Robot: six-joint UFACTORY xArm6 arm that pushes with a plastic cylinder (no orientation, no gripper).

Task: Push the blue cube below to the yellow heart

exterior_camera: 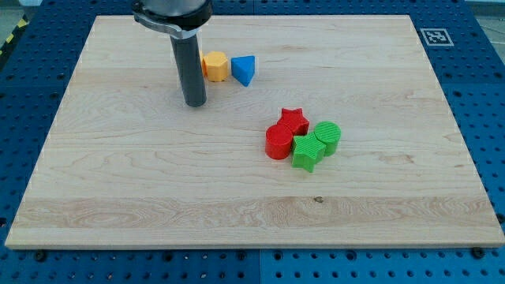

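My tip rests on the wooden board in the upper left part of the view. Just to its right and a little higher lies a yellow-orange block that looks hexagonal. A blue block that looks like a triangular wedge stands just off its right side. The tip is apart from both, below and left of the yellow-orange block. I see no block that clearly reads as a blue cube or a yellow heart. The rod hides a strip of board behind it.
A tight cluster sits right of centre: a red star, a red cylinder, a green star and a green cylinder. A black-and-white marker is at the board's top right corner.
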